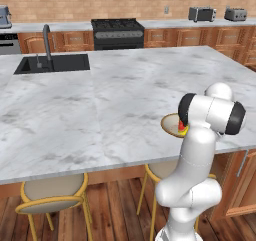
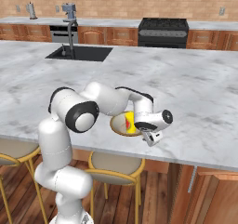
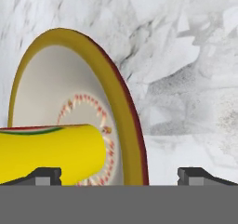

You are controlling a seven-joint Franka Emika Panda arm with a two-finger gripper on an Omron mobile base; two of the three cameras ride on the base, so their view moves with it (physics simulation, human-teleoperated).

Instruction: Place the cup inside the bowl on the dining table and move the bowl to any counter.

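Note:
The yellow cup (image 2: 130,122) with its red mark sits inside the wide bowl (image 2: 119,125) near the front edge of the dining table (image 2: 195,88). In the hand view the cup (image 3: 51,153) lies across the bowl's pale inside, and the bowl's yellow-brown rim (image 3: 125,121) passes between the two fingertips. My gripper (image 3: 122,174) is open, low at the bowl's right side (image 2: 151,137), holding nothing. In the left base view my arm hides most of the bowl (image 1: 169,123) and cup (image 1: 183,130). The counter (image 1: 165,24) runs along the brick wall at the back.
A black sink (image 1: 52,63) with a faucet is set in the table's far left. A dark stove (image 1: 117,32) and two toasters (image 1: 202,14) stand on the back counter. Yellow-framed stools (image 1: 52,195) (image 2: 114,165) stand under the table's near edge.

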